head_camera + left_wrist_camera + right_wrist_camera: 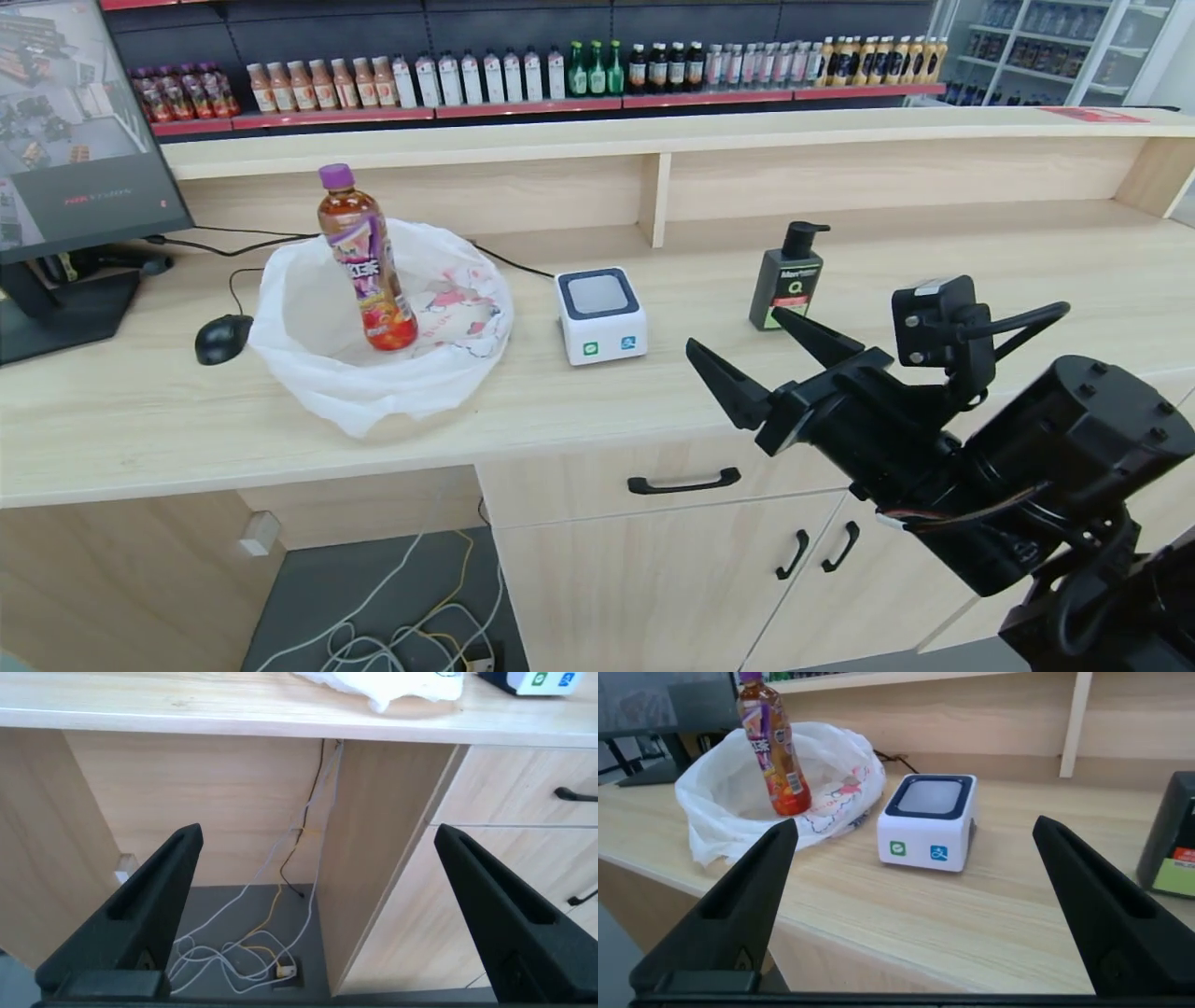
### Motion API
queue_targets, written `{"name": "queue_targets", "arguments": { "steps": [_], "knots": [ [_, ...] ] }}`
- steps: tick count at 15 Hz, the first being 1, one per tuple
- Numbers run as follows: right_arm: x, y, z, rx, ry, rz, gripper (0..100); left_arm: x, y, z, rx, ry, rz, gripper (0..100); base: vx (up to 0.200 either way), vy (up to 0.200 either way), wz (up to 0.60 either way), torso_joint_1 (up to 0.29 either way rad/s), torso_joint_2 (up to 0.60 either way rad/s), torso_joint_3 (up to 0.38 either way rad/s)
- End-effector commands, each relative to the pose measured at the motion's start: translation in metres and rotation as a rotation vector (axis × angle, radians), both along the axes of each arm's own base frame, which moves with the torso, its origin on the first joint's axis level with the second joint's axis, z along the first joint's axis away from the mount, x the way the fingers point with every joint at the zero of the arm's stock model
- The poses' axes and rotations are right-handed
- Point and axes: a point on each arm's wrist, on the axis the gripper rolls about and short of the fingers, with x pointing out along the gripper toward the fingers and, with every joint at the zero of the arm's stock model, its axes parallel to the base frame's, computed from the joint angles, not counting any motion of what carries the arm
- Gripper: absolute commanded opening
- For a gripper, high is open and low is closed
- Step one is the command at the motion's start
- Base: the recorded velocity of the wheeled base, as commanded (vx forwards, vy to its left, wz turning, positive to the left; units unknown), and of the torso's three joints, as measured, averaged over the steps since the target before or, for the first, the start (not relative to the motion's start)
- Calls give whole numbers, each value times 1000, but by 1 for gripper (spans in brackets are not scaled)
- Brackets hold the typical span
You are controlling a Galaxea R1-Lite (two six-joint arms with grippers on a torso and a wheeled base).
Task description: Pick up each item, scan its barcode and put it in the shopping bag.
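One each: tea bottle [366, 271], pump bottle [786, 285], bag [308, 369], scanner [600, 315].

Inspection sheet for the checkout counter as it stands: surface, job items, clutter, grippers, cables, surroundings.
Surface: wooden counter, no spills seen.
Job's things: tea bottle upright inside shopping bag; pump bottle upright on the counter, right of the scanner.
Clutter: mouse beside the bag; monitor at far left.
Grippers: left gripper open, empty, above counter level; right gripper open, empty, near the pump bottle.
Cables: black cable behind the bag; loose cables on the floor.
Surroundings: drink shelves behind.
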Motion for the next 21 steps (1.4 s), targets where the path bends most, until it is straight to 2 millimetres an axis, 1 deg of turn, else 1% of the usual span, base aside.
{"name": "queue_targets", "arguments": {
  "steps": [1,6,9,18,21],
  "knots": [
    [3,3,-3,-5,7,1,100,0,0,0,0,0,1,100,0,-200,0,-2,2,2],
    [5,4,-3,-3,5,1,100,0,0,0,0,0,1,100,0,-200,0,3,3,2],
    [5,4,-4,-6,8,1,100,0,0,0,0,0,1,100,200,0,0,2,1,1],
    [4,3,-7,-13,18,0,100,0,0,0,3,0,1,100,0,0,0,0,0,0],
    [11,-5,-10,-20,24,-36,100,0,0,0,3,0,1,100,200,0,0,-2,-1,5]
  ]
}}
